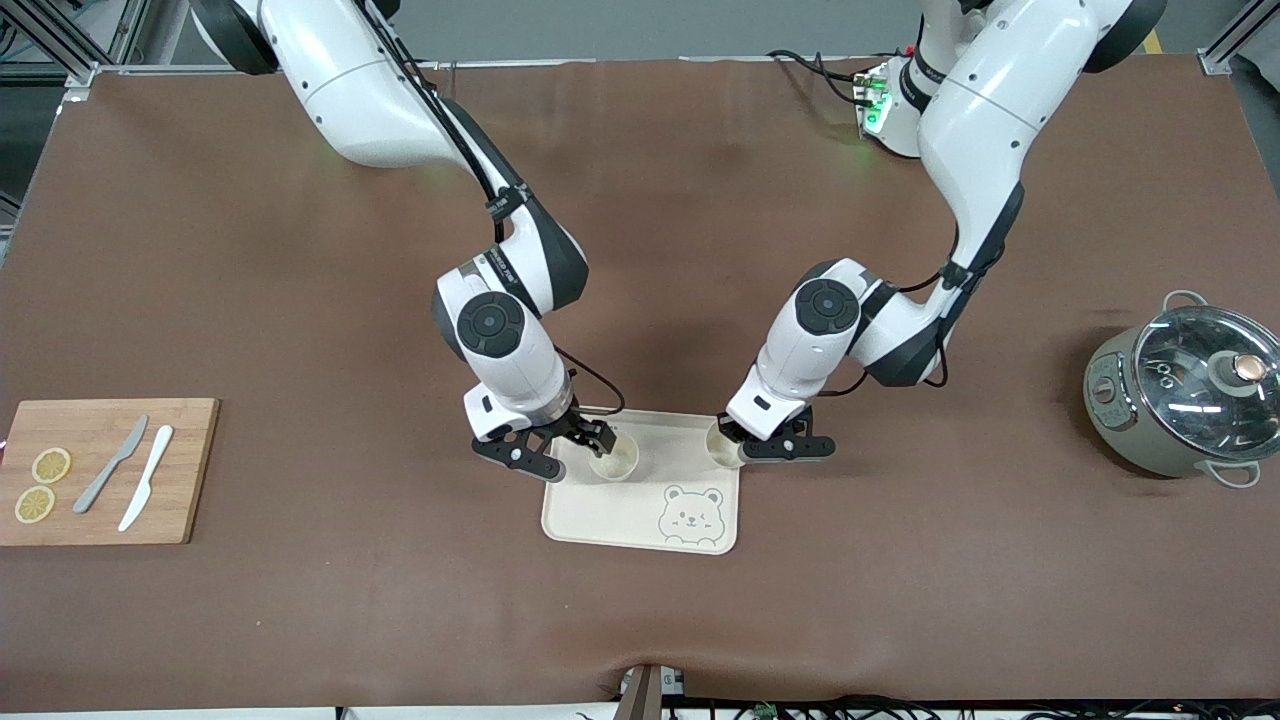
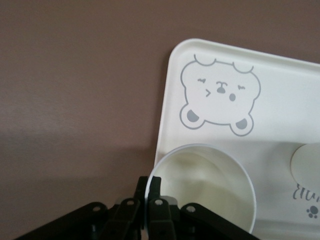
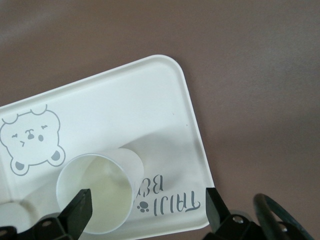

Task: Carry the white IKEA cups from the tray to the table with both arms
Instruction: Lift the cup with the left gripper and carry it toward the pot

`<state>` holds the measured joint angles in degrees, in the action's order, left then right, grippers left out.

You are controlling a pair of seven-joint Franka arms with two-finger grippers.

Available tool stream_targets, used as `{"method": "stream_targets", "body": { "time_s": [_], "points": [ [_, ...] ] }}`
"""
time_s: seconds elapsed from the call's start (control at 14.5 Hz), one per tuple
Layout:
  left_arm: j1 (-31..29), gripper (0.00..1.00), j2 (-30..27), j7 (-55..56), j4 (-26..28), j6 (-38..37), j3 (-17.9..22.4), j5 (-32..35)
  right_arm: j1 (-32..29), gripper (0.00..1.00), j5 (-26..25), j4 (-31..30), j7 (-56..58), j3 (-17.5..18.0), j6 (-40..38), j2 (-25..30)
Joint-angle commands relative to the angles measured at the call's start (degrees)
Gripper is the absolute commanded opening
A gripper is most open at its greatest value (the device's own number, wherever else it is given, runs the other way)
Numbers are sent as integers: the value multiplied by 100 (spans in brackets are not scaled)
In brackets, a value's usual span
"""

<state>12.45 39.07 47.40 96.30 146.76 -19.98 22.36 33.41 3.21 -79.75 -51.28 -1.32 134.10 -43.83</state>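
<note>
With two cups on the tray [image 1: 640,520], the left gripper [image 1: 742,447] pinches the three-o'clock cup [image 1: 722,446] by its rim for lifting, while the right gripper [image 1: 560,446] hangs wide open around the nine-o'clock cup [image 1: 613,457], ready to close.

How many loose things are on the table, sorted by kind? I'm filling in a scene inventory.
White cups: 2, one and the other, both on the tray
Tray: 1
Cutting board: 1
Knives: 2, grey and white, both on the board
Lemon slices: 2, one and the other, both on the board
Lidded pot: 1
Total: 9
</note>
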Motion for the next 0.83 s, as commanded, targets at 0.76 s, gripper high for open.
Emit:
{"method": "stream_targets", "body": {
  "time_s": [0.76],
  "points": [
    [-1164, 0, -2675, -2295, 668, -3007, -314, -1584, 289, 100, -224, 197, -515, -79, 556, -583]
  ]
}}
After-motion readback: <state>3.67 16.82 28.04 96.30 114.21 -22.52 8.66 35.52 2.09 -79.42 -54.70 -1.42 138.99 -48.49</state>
